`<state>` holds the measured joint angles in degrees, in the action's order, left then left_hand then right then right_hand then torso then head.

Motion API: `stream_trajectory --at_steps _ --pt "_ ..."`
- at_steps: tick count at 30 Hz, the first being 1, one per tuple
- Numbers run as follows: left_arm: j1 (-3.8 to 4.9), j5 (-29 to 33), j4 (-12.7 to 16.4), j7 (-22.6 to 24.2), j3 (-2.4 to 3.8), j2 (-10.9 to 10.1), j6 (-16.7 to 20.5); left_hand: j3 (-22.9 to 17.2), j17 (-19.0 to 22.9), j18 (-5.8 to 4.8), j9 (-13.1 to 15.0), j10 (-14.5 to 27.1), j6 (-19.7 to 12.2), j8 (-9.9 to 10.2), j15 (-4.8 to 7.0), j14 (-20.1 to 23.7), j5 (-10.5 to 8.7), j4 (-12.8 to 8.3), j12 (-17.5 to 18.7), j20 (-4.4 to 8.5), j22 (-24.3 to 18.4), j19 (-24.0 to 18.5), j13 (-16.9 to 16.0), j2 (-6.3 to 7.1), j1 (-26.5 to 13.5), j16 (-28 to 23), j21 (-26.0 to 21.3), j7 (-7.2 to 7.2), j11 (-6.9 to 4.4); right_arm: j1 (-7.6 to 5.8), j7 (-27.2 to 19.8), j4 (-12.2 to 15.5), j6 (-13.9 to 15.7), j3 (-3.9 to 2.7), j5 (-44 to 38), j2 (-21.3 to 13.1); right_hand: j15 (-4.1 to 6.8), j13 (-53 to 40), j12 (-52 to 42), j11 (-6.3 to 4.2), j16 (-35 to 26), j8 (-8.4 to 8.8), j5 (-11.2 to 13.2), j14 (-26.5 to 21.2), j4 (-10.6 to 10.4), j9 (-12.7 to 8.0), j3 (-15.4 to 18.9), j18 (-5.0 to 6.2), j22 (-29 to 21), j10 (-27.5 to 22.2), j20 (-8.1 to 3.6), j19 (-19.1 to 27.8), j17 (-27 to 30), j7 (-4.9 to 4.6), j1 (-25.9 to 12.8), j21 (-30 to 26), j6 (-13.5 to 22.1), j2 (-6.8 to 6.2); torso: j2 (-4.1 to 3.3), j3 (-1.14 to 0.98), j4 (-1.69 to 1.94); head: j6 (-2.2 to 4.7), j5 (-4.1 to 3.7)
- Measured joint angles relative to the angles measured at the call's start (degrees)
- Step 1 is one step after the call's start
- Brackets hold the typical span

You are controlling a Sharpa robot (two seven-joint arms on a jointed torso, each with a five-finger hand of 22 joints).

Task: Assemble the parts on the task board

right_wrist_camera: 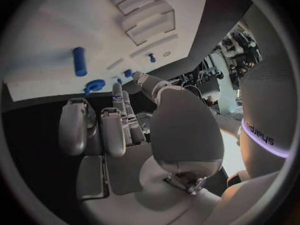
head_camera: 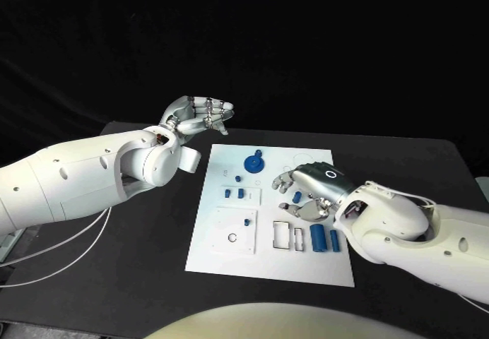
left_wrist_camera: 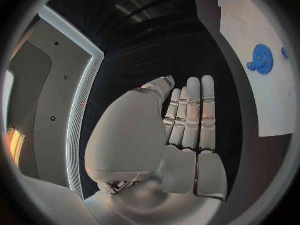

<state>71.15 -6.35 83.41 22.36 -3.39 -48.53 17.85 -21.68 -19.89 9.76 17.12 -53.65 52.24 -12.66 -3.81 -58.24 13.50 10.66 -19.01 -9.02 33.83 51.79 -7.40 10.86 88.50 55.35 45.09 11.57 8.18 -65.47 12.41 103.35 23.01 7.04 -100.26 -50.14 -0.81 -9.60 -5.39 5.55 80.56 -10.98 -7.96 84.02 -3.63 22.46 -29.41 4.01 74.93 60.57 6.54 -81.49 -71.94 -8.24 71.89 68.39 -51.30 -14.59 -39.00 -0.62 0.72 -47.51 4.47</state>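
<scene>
Head view showed the task board (head_camera: 267, 267) lying in the middle of the black table (head_camera: 133, 282), its long side running from twelve to six o'clock. The right hand (head_camera: 309, 185) hovered over the board's right half, palm down. In the right wrist view its fingers (right_wrist_camera: 112, 130) lay loosely bent and apart with nothing between them, so it held no part. The left hand (head_camera: 198, 113) was raised off the board past its eleven o'clock corner. The left wrist view showed its fingers (left_wrist_camera: 194, 115) straight, side by side and empty.

The relation that counted was on the right. Two blue cylinders (head_camera: 326, 237) lay side by side on the board at about six o'clock from the right hand, close to it, their long axes running twelve to six like the board's long side. A blue gear (head_camera: 254, 164) sat near the board's top edge, at about ten o'clock from the right hand. Small blue pegs (head_camera: 234, 191) stood at its nine o'clock.

The right hand was plainly the nearer to the cylinders. I judged a pick there would want the fingers closing across the short width.
</scene>
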Motion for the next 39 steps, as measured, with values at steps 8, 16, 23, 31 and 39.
stream_trajectory --at_steps 8,16,23,31,39 --pt "0.0 0.0 0.0 0.0 0.0 0.0 -0.2 -0.2 0.0 0.0 0.0 0.0 0.0 -0.2 0.0 0.0 0.0 -0.2 0.0 0.0 0.0 0.0 0.0 0.0 0.0 0.0 0.0 0.0 0.0 -1.87 -0.2 -1.9 -4.8 -0.14 1.7 -2.6 -0.43 1.9 -2.6 0.75 -1.1 1.77 -3.0 0.0 -6.1 -0.9 22.6 0.86 0.0 -4.6 0.52 1.3 2.5 1.05 7.9 -7.3 0.8 4.38 -0.02 -0.04 -0.03 0.59 -0.71" --pt "0.0 0.0 -0.1 0.0 0.0 0.0 -0.2 -0.2 0.0 0.0 0.0 0.0 0.0 -0.2 0.0 0.0 0.0 -0.2 0.0 0.0 0.0 0.0 0.0 0.0 0.0 0.0 0.0 0.0 0.0 -2.04 -0.4 -2.7 -8.6 -0.04 2.0 -2.8 -0.42 2.4 -5.0 0.8 -1.1 1.82 -3.0 0.0 -9.4 -1.0 24.7 0.86 0.0 -5.0 0.49 1.3 2.2 1.66 11.9 -7.3 0.1 5.63 -0.07 -0.08 0.02 0.69 -0.99" --pt "-0.01 0.0 -0.1 0.0 -0.01 0.0 -0.2 -0.2 0.0 0.0 0.0 0.0 0.0 -0.2 0.0 0.0 0.0 -0.2 0.0 0.0 0.1 0.0 0.0 0.0 0.0 0.0 0.0 0.0 0.0 -2.04 -0.6 -3.6 -9.7 0.03 2.0 -1.8 -0.05 2.8 -6.7 -0.21 -0.7 1.82 -0.1 -0.1 -10.6 -1.4 22.3 0.85 0.0 -2.4 -0.27 -0.4 1.9 1.58 14.3 -4.6 -1.6 6.98 -0.09 -0.06 0.11 0.79 -1.13" --pt "-0.01 0.0 -0.1 0.0 -0.01 0.0 -0.2 -0.2 0.0 0.0 0.0 0.0 0.0 -0.2 0.0 0.0 0.0 -0.2 -0.1 0.0 0.1 0.0 0.0 0.0 0.0 0.0 0.0 0.0 0.0 -1.37 -0.8 -5.6 -9.7 0.15 2.0 0.0 0.53 3.5 -6.8 -1.0 -0.6 1.82 2.8 -0.1 -12.3 -1.8 17.1 0.85 0.0 1.2 -0.91 -1.4 1.5 1.13 15.4 -1.9 -3.9 8.01 -0.15 -0.08 0.16 0.69 -1.02" --pt "-0.01 0.0 0.0 0.0 -0.01 -0.1 -0.3 -0.2 0.0 0.0 0.0 0.0 0.0 -0.2 0.0 0.0 0.0 -0.2 -0.2 0.0 0.1 0.0 0.0 0.0 0.0 0.0 0.0 0.0 0.0 -0.96 -0.9 -7.3 -9.7 0.21 2.1 1.2 0.83 3.7 -6.8 -1.4 -0.2 1.82 3.5 0.0 -12.7 -1.9 13.5 0.85 0.0 3.5 -1.21 -1.7 1.2 0.93 15.5 -0.8 -5.3 7.84 -0.15 -0.09 0.11 0.47 -0.9"
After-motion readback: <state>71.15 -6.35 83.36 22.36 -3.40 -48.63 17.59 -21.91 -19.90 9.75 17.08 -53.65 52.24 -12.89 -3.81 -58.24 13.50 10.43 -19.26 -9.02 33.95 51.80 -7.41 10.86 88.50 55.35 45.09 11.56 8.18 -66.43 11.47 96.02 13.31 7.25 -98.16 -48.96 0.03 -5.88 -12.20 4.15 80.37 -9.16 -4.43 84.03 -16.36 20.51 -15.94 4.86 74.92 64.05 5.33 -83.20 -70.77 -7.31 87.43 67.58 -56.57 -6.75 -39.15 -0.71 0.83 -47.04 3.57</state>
